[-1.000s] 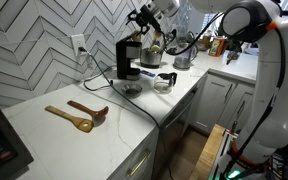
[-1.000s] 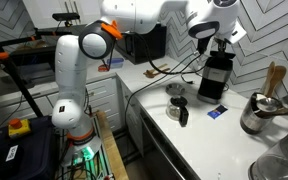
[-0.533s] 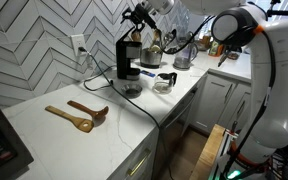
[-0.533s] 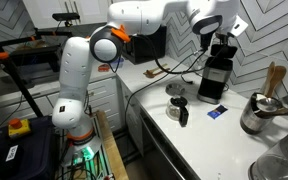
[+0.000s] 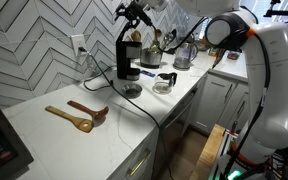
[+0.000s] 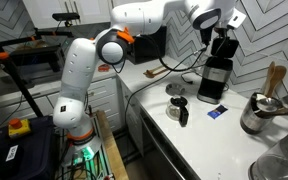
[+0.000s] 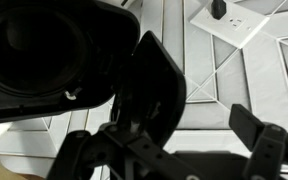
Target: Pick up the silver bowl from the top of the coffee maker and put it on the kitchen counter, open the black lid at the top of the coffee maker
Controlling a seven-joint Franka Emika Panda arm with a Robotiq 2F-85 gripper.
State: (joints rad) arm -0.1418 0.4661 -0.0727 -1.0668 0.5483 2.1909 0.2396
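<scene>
The black coffee maker (image 5: 129,62) stands on the white kitchen counter (image 5: 64,135) against the tiled wall; it also shows in an exterior view (image 6: 216,78). Its black lid (image 7: 150,82) is tilted up, with the round chamber (image 7: 39,55) open beneath it. My gripper (image 5: 134,12) hovers at the top of the machine by the raised lid (image 6: 224,44), fingers (image 7: 174,150) spread apart on either side of the lid's edge. The silver bowl (image 5: 132,90) sits on the counter by the machine's base and also shows in an exterior view (image 6: 177,90).
A glass carafe with a black handle (image 5: 165,81) stands beside the machine. Wooden spoons (image 5: 79,116) lie on the counter. A steel pot (image 6: 256,115) and a utensil holder (image 5: 154,48) stand nearby. A black cord (image 5: 159,115) runs over the counter edge.
The gripper has moved up and back over the coffee maker's top, and the black lid has swung further up.
</scene>
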